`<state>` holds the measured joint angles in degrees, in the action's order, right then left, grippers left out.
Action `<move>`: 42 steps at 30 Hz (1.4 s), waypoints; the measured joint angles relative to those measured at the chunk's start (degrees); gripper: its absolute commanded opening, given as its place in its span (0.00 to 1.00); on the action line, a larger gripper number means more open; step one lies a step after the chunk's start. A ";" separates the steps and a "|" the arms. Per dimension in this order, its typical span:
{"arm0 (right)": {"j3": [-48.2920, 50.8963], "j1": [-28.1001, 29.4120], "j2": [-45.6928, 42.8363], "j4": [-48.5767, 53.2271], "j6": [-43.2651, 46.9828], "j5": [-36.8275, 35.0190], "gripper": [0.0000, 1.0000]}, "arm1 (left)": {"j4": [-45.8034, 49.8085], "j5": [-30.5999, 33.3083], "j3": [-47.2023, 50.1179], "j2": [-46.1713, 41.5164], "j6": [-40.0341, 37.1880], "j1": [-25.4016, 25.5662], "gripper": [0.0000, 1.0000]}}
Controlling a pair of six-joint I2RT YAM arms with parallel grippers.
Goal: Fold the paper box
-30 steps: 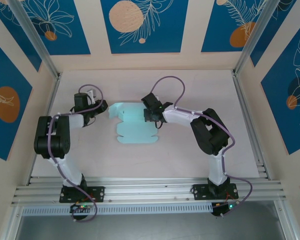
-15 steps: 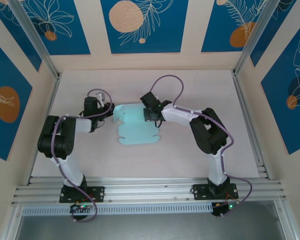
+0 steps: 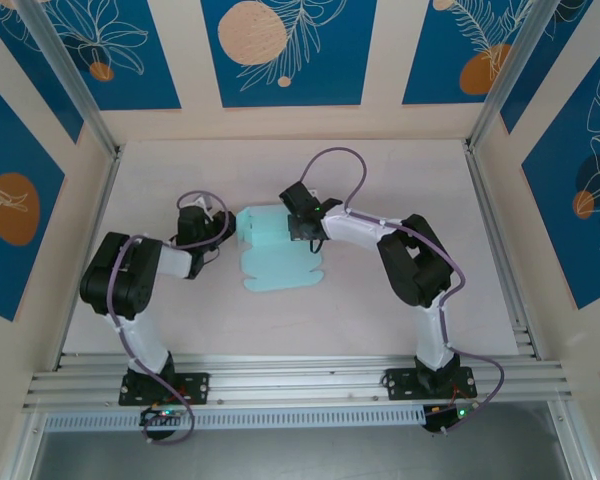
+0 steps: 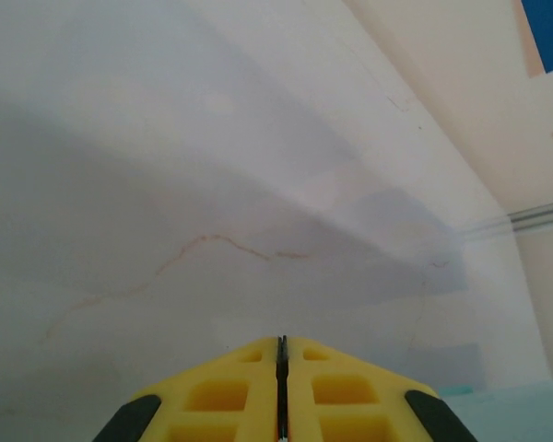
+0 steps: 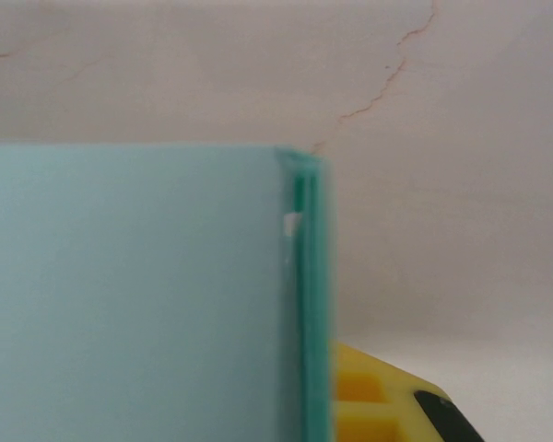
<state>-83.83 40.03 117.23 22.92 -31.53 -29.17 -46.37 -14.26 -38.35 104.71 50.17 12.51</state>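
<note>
My left tool sits pinched shut just beside the paper box, my right tool clamps its upturned end, and the box's length runs crosswise between both tools.

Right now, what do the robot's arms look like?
The left arm and right arm have white links, chunky black joints and a thin purple cable looping alongside. The left tool has yellow fingers with square pockets and black sides. The right tool shows a yellow, black-edged finger too.
</note>
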 measured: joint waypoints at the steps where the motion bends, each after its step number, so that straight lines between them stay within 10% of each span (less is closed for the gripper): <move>1: -0.09 0.17 0.13 -0.52 0.07 0.24 0.00 | -0.63 -0.76 0.00 0.52 0.87 0.33 0.07; 12: 0.33 0.50 0.26 -2.08 0.66 0.22 0.00 | -5.31 -4.20 0.02 3.15 6.05 0.37 0.10; 26: 0.28 0.52 0.33 -2.14 1.77 0.68 0.00 | 18.93 -5.31 -0.26 -10.29 -19.74 1.22 0.24; 42: 0.26 0.87 0.37 -2.62 1.77 1.14 0.00 | 34.05 -6.71 -2.67 -13.88 -31.23 2.19 0.33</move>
<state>-83.57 40.91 117.60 20.29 -29.76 -28.03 -12.32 -20.97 -41.01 90.83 18.94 14.70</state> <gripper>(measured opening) 0.117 0.331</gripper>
